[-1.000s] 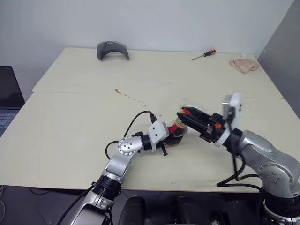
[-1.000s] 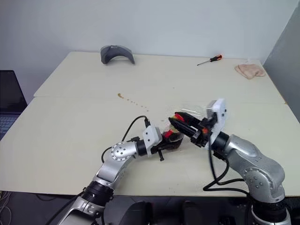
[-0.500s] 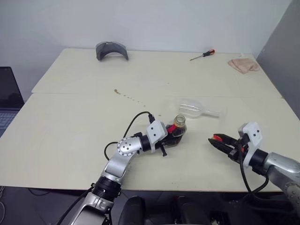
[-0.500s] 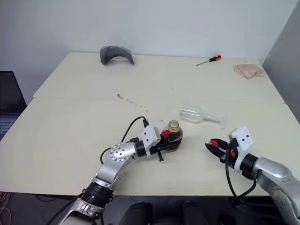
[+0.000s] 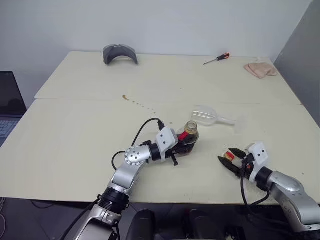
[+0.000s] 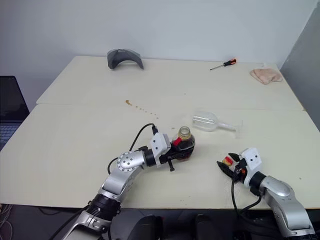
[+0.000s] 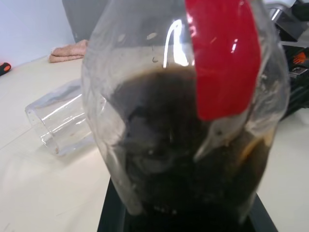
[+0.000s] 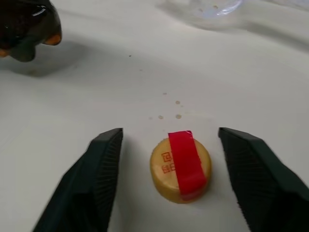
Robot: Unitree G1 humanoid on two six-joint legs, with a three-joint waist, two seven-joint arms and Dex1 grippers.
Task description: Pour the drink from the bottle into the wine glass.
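Observation:
The bottle (image 5: 187,140) is held upright just above the table, uncapped, with a red strap at its neck and the dark drink (image 7: 164,164) inside. My left gripper (image 5: 182,145) is shut on its body. The wine glass (image 5: 207,116) lies on its side just behind the bottle, foot pointing right, and looks empty. My right gripper (image 8: 170,139) is open, low over the table near the front right. The yellow cap (image 8: 180,169) with red tape sits on the table between its fingers, touching neither.
A grey curved object (image 5: 119,53), a red-handled screwdriver (image 5: 217,58) and a pinkish cloth (image 5: 260,69) lie along the far edge. Brown drops (image 5: 135,102) stain the table's middle. A laptop (image 5: 7,107) sits off the left edge; a grey partition stands at the right.
My right gripper left the bottle's neck with the cap, moved down and right to the table, then opened, leaving the cap on the table. The left gripper and bottle stayed put.

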